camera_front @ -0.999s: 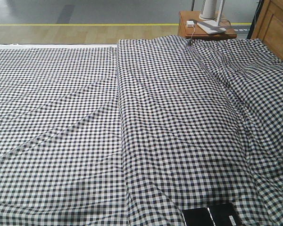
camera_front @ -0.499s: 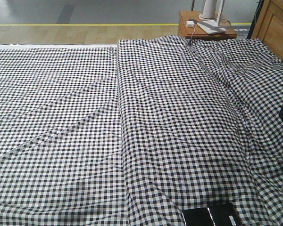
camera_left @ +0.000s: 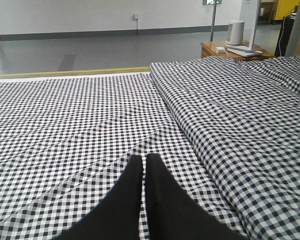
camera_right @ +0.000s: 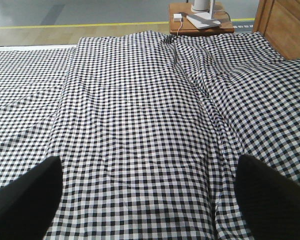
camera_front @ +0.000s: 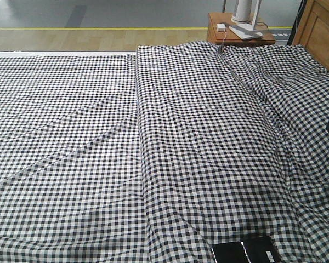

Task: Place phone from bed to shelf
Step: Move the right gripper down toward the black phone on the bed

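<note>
The phone (camera_front: 245, 252) lies flat on the bed (camera_front: 98, 137) at the bottom edge of the front view, right of centre and partly cut off by the frame; neither wrist view shows it. I judge it light, stiff and breakable, with glossy faces that will slip, so I would pinch it across its narrow width by the rim. The soft cloth under it will probably give, so a finger may have to press down beside it. My left hand (camera_left: 143, 159) has its fingers pressed together and holds nothing. My right hand (camera_right: 149, 159) is spread wide and empty, with only check cloth showing between its fingers. The gingham is wrinkled, with a long ridge up the middle and folds toward the right. Past the bed's far edge, at upper right, a reddish-brown side table (camera_front: 214, 24) carries a white appliance (camera_front: 245, 10), next to a wooden panel (camera_front: 321, 33). Farthest off is grey floor (camera_front: 126, 11) with a yellow line (camera_front: 98, 28). No shelf is in view.
</note>
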